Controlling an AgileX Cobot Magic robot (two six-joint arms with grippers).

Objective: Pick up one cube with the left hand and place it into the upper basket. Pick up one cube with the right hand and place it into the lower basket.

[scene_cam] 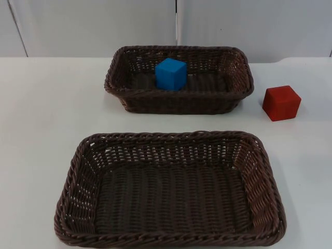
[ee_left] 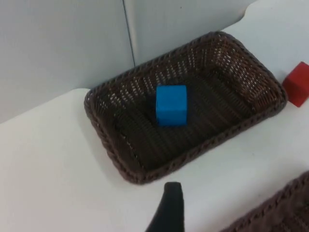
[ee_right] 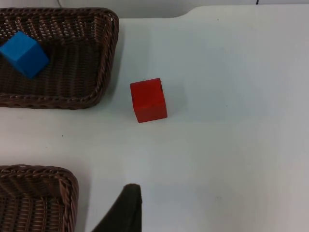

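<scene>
Lower basket (scene_cam: 171, 236) long axis crosswise; upper basket (scene_cam: 238, 88) likewise, blue cube (scene_cam: 170, 73) inside.

— What does the white table (scene_cam: 46, 109) carry under my arms?

— Two brown wicker baskets and one cube, all resting directly on it. Take the upper basket (scene_cam: 179, 101) as the mark: it sits by the grey wall.

— And the rest?

— The lower basket (scene_cam: 171, 236) lies in front of it, apart. The red cube (scene_cam: 281, 102) stands just beside its right end, not touching.
</scene>
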